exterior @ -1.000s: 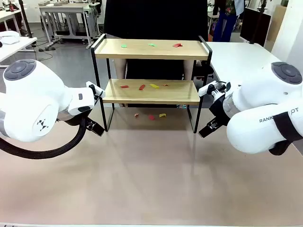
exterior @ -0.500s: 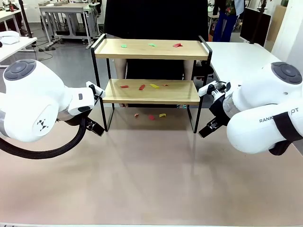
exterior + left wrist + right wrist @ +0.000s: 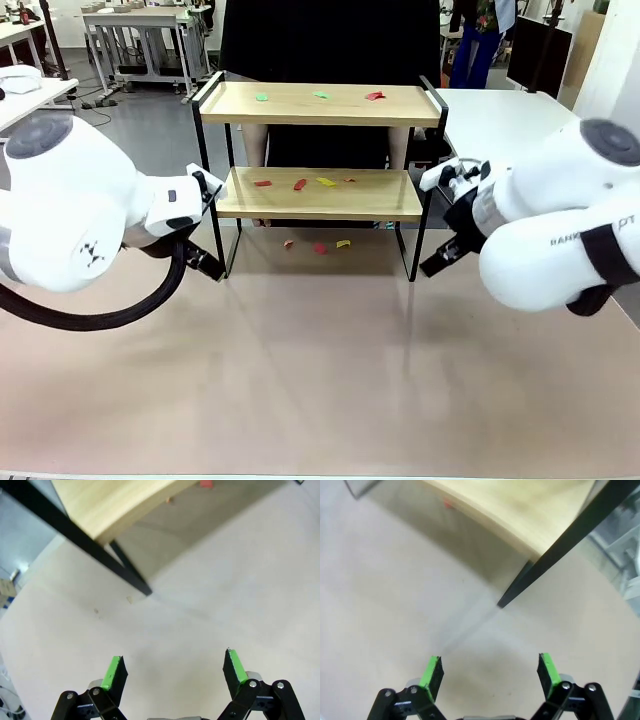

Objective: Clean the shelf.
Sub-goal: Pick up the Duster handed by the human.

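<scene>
My left claw (image 3: 174, 667) is spread wide with nothing between its green pads (image 3: 115, 672). It hangs low over the bare surface (image 3: 210, 605), just outside the left front leg (image 3: 127, 575) of the shelf (image 3: 125, 505). My right claw (image 3: 489, 667) mirrors it, wide and empty, just off the right front leg (image 3: 517, 590).

The shelf stands across the far middle of the surface, between my two arms, with a person (image 3: 330, 40) close behind it. Small coloured scraps lie on the top board (image 3: 300, 108), on the lower board (image 3: 320, 207) and on the surface underneath (image 3: 320, 248), so I judge the cleaning not yet begun but both my open arms are lifting away.

Next I draw both arms up and out to the sides, leaving the scraps where they are. To take one, I would enter from the open front, since the raised end rails (image 3: 207, 88) bar a sideways reach. The lower tier looks tight under the top board. The scraps look thin and flat, so my pads must meet the wood before closing. In front of the shelf the surface gives ample room.
</scene>
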Motion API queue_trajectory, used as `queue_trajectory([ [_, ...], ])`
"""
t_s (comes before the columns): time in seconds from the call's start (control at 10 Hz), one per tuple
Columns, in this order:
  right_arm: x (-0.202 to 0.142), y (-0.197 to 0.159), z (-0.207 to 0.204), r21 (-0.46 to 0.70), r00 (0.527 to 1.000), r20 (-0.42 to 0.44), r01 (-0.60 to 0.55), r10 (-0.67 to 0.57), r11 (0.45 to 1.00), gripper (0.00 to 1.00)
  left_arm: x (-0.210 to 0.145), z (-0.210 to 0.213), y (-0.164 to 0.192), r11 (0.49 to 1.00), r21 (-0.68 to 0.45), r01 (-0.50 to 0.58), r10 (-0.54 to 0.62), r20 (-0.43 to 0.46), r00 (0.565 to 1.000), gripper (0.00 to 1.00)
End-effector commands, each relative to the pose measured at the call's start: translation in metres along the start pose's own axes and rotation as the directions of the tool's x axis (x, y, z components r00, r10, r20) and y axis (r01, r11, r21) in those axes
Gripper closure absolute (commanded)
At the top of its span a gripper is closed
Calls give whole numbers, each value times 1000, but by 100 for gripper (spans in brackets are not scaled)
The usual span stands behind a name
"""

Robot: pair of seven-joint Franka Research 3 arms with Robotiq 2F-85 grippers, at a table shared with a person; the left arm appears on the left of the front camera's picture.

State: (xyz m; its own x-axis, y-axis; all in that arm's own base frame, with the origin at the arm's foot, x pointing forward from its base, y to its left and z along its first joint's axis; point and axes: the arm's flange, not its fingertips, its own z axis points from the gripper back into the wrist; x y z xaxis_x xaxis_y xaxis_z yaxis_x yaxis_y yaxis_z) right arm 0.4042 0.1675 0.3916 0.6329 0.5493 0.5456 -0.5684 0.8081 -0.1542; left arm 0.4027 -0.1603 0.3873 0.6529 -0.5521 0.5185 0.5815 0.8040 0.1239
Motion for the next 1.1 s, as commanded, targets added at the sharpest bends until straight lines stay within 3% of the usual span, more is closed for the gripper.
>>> queue_trajectory([
  [0.0,19,-31,34,57,997,72,22,-26,998,0,18,32,28,996,-79,44,-44,6,999,0],
  [0.2,20,-66,65,131,990,140,17,-35,991,0,33,55,59,972,-213,96,-100,-6,995,0],
  [0.5,1,-130,91,233,951,308,-97,21,968,0,27,72,127,905,-388,174,-154,84,985,0],
  [0.7,-18,-181,80,328,912,400,-238,93,914,0,13,70,171,837,-468,284,-205,213,955,0],
  [1.0,-36,-235,39,442,859,506,-336,78,832,0,-12,47,212,775,-487,402,-200,415,888,0],
])
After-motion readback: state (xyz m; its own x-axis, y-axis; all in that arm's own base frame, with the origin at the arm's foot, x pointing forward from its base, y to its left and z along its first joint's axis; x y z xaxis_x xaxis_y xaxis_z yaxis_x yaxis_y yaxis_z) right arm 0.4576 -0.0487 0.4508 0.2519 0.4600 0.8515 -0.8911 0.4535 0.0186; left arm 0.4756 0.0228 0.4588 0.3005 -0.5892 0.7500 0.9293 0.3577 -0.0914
